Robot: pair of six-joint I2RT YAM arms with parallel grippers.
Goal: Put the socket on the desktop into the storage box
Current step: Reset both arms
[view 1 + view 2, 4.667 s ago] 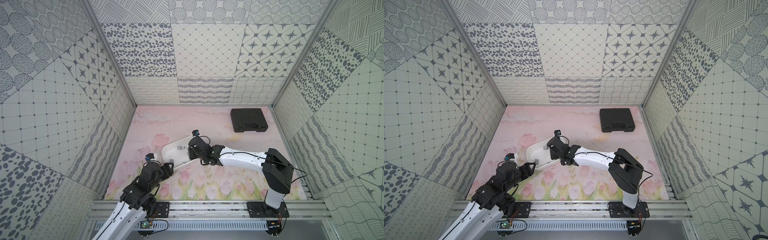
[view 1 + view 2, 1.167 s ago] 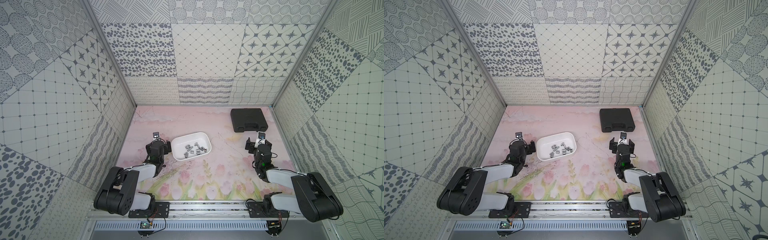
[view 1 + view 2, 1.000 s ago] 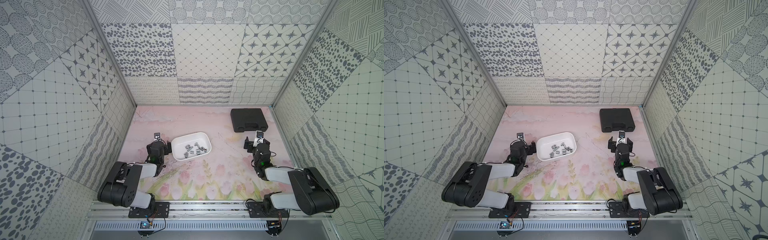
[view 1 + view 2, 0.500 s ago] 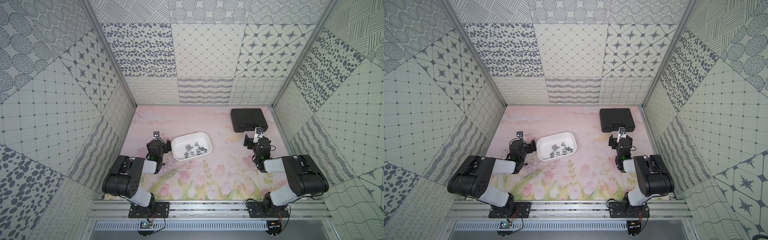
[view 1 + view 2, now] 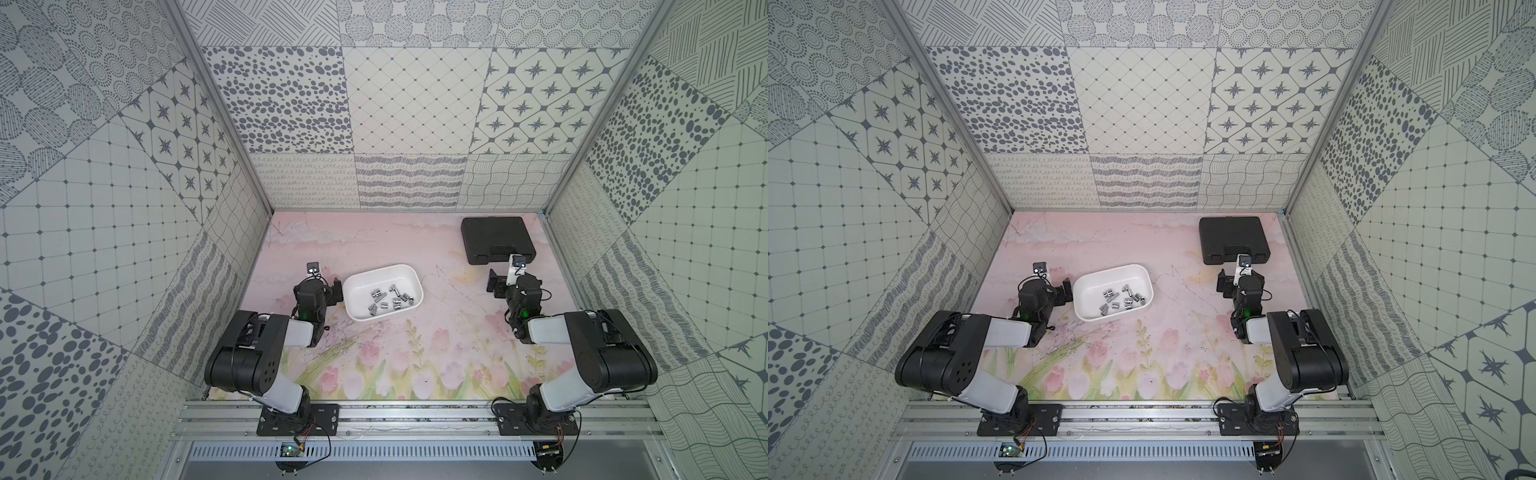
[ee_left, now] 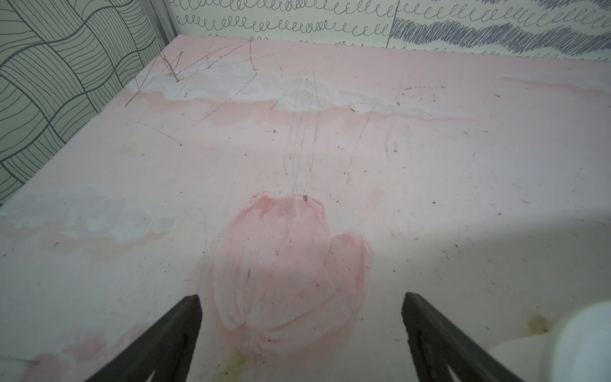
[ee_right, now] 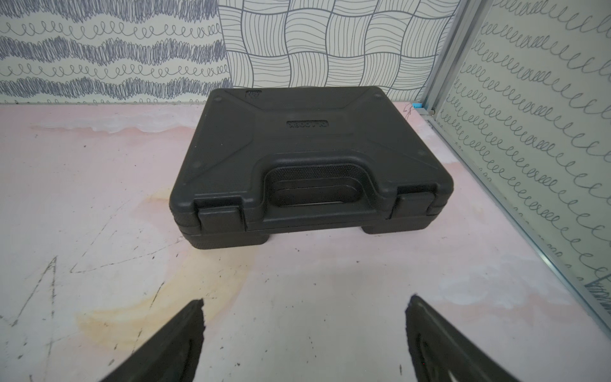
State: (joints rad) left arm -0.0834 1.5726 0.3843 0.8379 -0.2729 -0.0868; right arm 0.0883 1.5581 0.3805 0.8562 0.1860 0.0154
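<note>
The white storage box [image 5: 376, 269] [image 5: 1109, 270] sits left of centre on the pink desktop [image 5: 374, 241]. Several small metal sockets [image 5: 388, 301] [image 5: 1121, 301] lie inside it. I see no socket loose on the desktop. My left gripper [image 5: 318, 284] [image 5: 1045, 286] rests low just left of the box, open and empty [image 6: 302, 304]. A white corner of the box [image 6: 578, 347] shows at the edge of the left wrist view. My right gripper [image 5: 517, 282] [image 5: 1244, 282] stands open and empty [image 7: 304, 307] at the right side, facing the black case.
A closed black tool case [image 5: 496, 239] [image 5: 1232, 239] [image 7: 310, 158] with a moulded handle lies at the back right corner. Patterned walls enclose the desktop on three sides. Both arms are folded back over their bases at the front rail.
Several seconds ago my right gripper was at the box and my left arm was stretched forward. Both arms have since drawn back and folded over their bases. The box has moved a little to the right.
</note>
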